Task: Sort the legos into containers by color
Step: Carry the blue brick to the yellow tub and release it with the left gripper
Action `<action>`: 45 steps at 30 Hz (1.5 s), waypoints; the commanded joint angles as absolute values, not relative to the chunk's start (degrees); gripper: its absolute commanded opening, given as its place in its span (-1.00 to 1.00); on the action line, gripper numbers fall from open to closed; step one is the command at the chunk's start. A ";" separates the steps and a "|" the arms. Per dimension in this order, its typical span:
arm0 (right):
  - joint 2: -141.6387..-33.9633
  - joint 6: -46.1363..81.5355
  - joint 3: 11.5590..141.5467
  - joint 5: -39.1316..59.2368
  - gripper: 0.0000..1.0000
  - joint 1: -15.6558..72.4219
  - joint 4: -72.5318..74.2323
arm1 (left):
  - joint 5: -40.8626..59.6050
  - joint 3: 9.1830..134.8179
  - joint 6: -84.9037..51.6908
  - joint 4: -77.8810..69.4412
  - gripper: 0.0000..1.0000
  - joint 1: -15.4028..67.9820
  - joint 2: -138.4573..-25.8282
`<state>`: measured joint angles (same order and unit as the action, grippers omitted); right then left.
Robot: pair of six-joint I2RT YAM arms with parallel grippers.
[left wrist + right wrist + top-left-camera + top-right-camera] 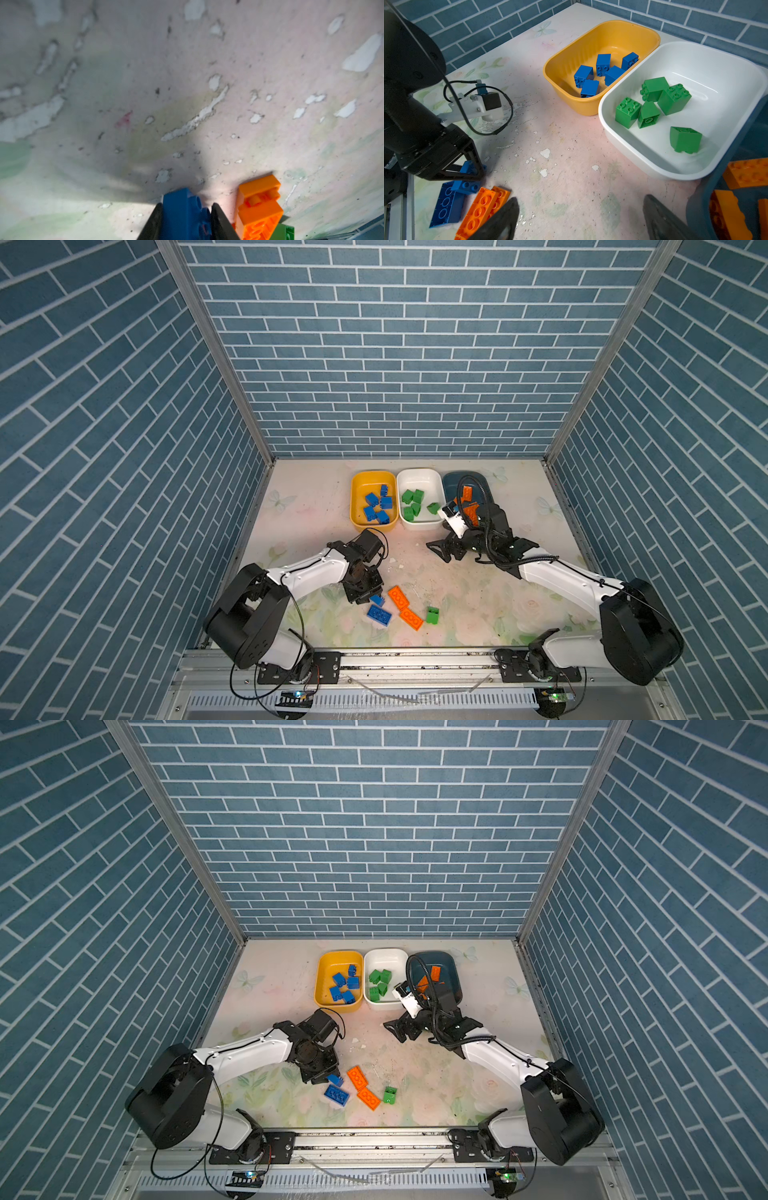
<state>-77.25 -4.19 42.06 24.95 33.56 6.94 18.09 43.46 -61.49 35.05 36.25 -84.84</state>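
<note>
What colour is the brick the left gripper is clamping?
Blue brick, shut in the left gripper; left wrist view shows it best.

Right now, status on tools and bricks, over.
Left tool shut on small blue brick. Right tool open, empty. Close by: flat blue brick, two orange bricks, green brick.
</note>
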 commanded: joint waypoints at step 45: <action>-64.68 -7.11 36.76 11.49 0.86 34.72 5.80 | -1.57 100.29 -35.43 36.36 -0.61 21.00 -117.88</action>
